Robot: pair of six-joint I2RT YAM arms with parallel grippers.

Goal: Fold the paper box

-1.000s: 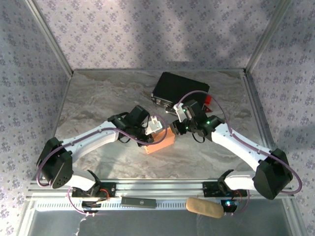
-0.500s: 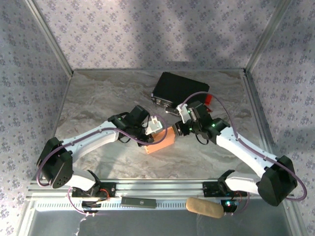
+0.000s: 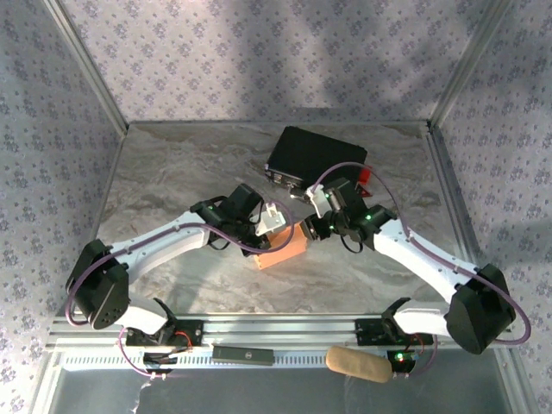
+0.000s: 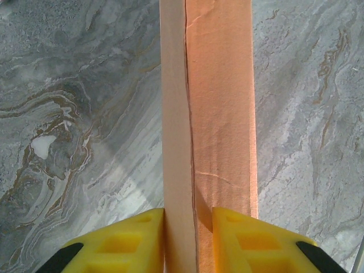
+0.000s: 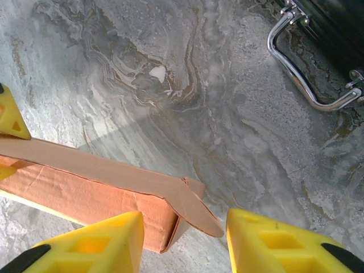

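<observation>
Box [image 3: 280, 248]: salmon-orange carton, lies on the marble desk [image 3: 172, 172] near the middle, between the two arms, long axis running from lower left to upper right in the top view. It sits just in front of the black case [image 3: 315, 155] and does not touch it.

Left claw [image 3: 272, 221]: at the box's upper edge. Wrist view: left claw [image 4: 189, 219] is clamped on the box [image 4: 219, 114]. A thin cardboard wall stands on edge between the two yellow fingers [image 4: 131, 242], with both pads pressed against it. A crease line runs the length of the panel, away from the camera.

Right claw [image 3: 310, 226]: at the box's right end. Wrist view: right claw [image 5: 185, 219] has its jaws apart, one finger on each side of the box's end corner. A flap [image 5: 193, 207] sticks out from that end, bent outward, with its rounded tip lying in the gap between the fingers. Contact between fingers and flap: cannot tell. The end of the box [image 5: 85, 193] under the flap looks open.

Far end of the box in the same view: a yellow pad [image 5: 10, 116] rests against it.

The case's chrome handle [image 5: 301, 79] lies on the desk, well apart from the box.
</observation>
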